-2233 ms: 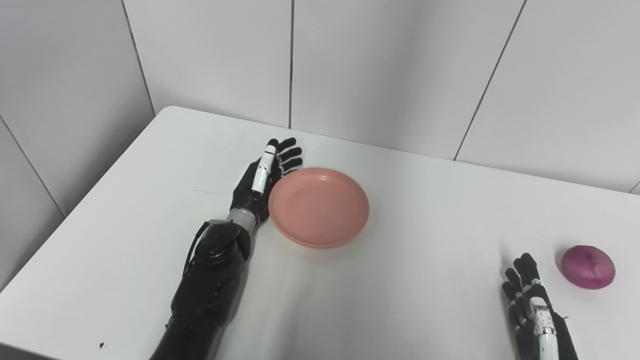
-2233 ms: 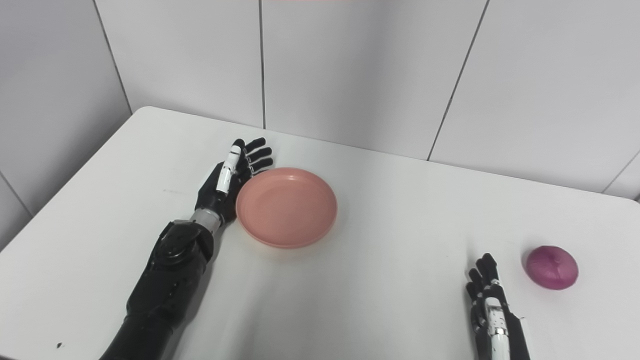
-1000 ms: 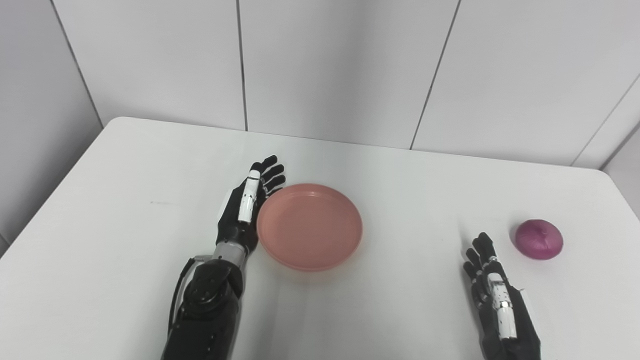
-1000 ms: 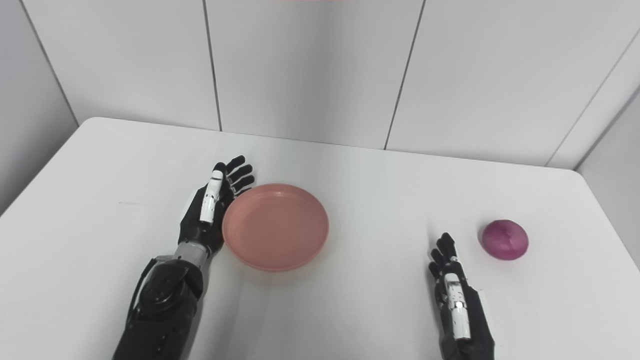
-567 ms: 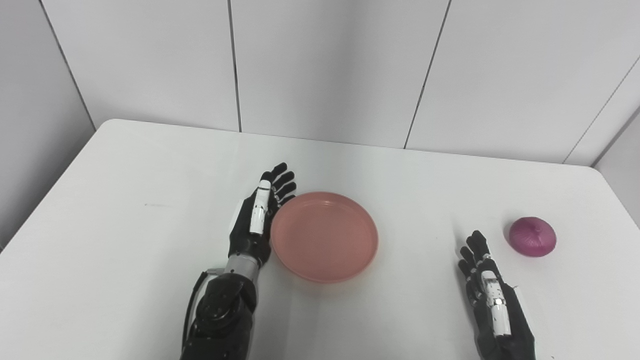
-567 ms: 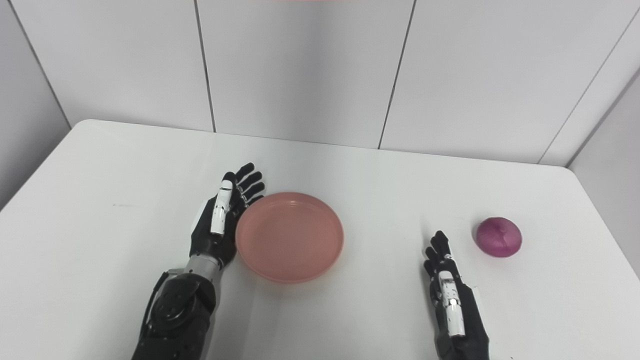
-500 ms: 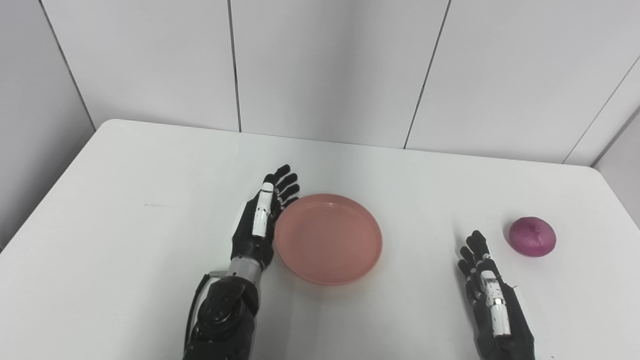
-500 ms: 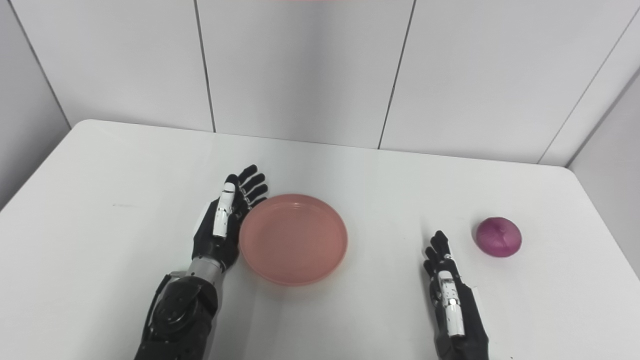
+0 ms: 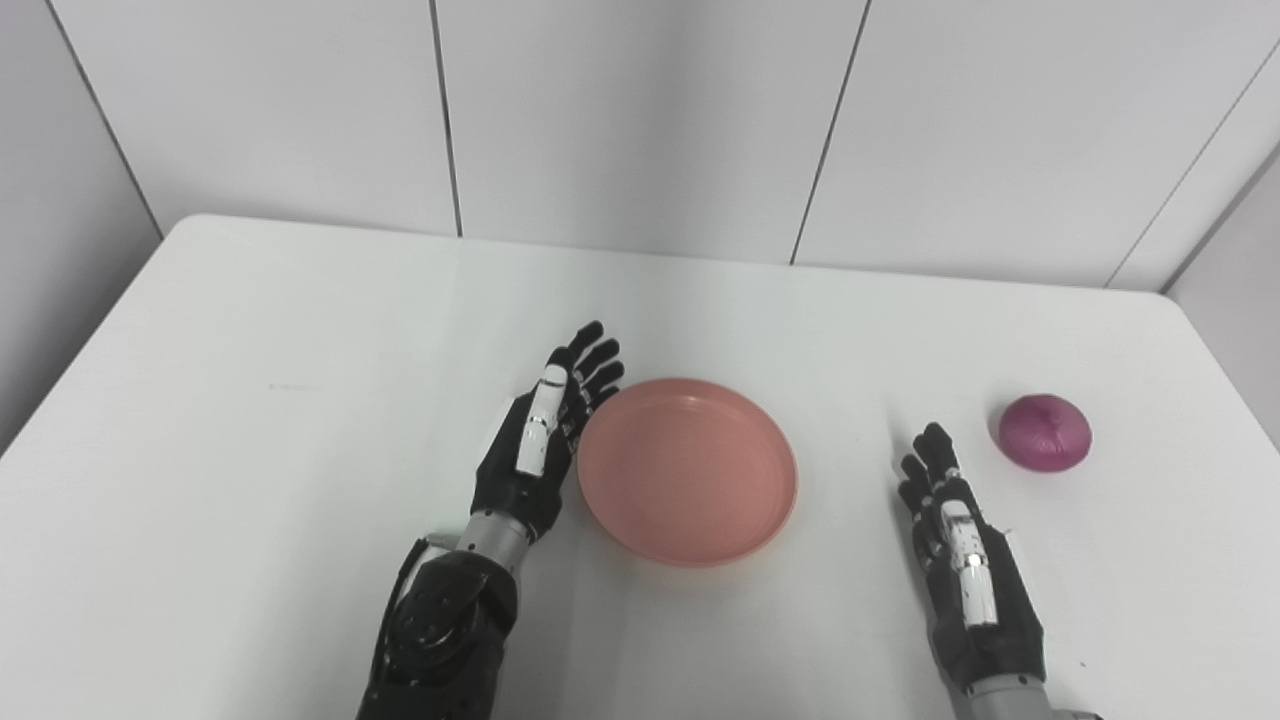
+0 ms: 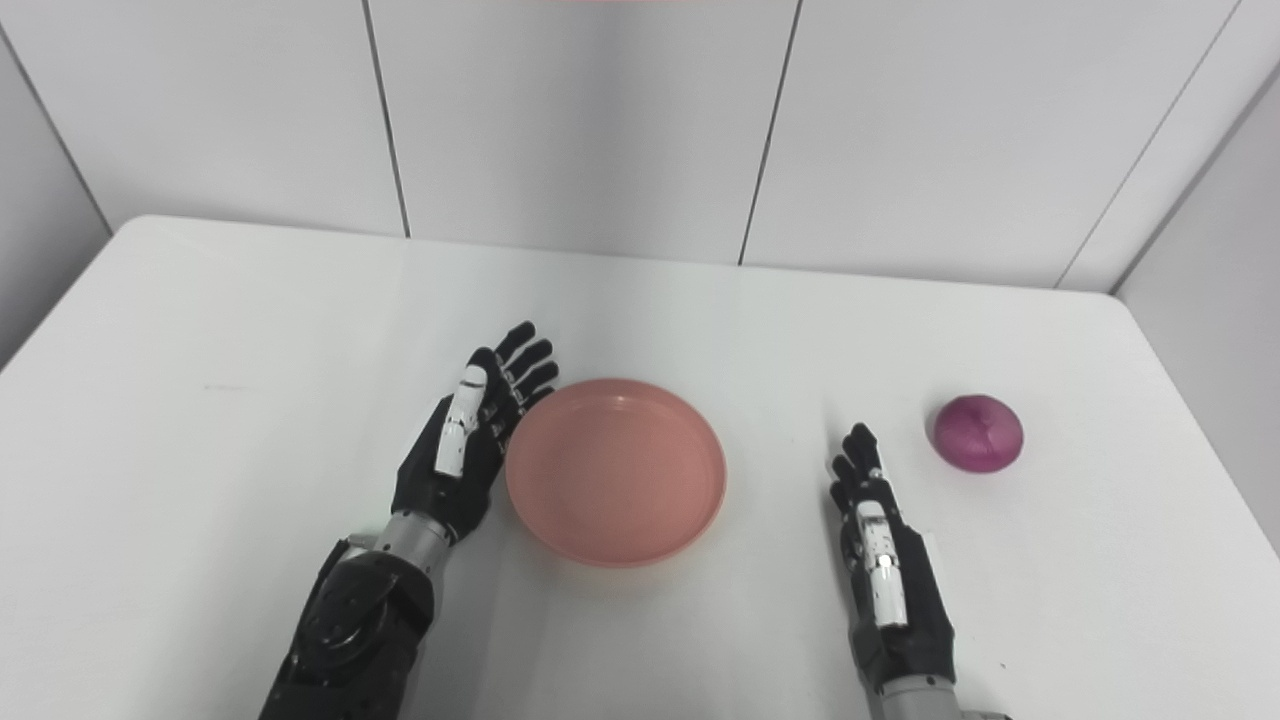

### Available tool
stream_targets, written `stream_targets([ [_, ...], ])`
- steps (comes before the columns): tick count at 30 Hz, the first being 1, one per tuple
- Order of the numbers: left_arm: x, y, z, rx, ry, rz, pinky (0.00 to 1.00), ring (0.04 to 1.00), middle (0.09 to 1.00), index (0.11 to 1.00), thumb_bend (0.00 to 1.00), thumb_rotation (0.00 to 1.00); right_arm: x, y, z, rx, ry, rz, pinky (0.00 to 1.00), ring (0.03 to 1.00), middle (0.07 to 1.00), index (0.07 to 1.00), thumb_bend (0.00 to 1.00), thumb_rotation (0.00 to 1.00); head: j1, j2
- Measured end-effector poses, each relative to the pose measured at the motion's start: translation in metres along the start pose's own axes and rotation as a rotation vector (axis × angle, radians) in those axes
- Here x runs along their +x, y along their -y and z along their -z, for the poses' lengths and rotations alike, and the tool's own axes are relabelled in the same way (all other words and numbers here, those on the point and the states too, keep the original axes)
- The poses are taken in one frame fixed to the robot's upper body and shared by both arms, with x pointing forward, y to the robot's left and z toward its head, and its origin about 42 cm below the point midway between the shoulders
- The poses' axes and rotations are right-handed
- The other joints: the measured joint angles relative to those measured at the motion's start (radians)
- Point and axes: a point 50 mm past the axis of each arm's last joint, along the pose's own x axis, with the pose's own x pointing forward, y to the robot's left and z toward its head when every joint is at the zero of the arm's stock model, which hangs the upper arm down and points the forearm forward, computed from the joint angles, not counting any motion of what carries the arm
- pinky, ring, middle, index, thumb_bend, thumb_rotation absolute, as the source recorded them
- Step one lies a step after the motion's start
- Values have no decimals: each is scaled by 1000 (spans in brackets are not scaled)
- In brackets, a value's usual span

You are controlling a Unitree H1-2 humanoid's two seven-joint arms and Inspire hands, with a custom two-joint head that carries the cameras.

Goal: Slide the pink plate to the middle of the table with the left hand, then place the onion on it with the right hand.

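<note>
The pink plate (image 9: 687, 468) lies empty near the middle of the white table (image 9: 300, 330). My left hand (image 9: 540, 440) is open, on edge, with its palm against the plate's left rim. The purple onion (image 9: 1045, 432) sits on the table at the right. My right hand (image 9: 960, 560) is open and empty, standing on edge between the plate and the onion, a short way to the left of and nearer than the onion. In the right eye view the plate (image 10: 615, 470) and the onion (image 10: 979, 431) show the same way.
The table's right edge (image 9: 1230, 390) runs some way to the right of the onion. Grey wall panels (image 9: 640, 120) stand behind the table's far edge. A small dark speck (image 9: 285, 386) marks the table at the left.
The camera has swung right, so the whole picture shifted. My left hand has pushed the plate to the right toward the table's middle. My right hand has barely moved beside the onion.
</note>
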Motion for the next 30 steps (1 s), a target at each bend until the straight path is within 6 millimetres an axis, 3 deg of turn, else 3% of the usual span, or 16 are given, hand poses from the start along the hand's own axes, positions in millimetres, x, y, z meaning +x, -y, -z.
stream_targets([
  [18, 0, -2, 4, -4, 8, -6, 938, 931, 938, 921, 487, 1000, 0, -2, 0, 3, -1, -1, 1000, 1000, 1000, 1000, 256, 1000, -31, -2],
  [22, 2, -2, 4, -3, 14, -8, 939, 932, 938, 917, 479, 1000, 0, -3, 0, -16, 1, -1, 1000, 1000, 1000, 1000, 321, 984, -35, -2],
  [25, 4, -2, 4, -2, 16, -6, 945, 933, 935, 912, 474, 1000, 0, -4, -2, -48, 6, 6, 1000, 1000, 1000, 1000, 453, 850, -49, 2],
  [30, 6, -2, 5, -4, 17, -6, 942, 929, 931, 911, 474, 1000, 1, -3, -7, -131, 21, 14, 1000, 1000, 1000, 1000, 516, 868, -61, 5],
])
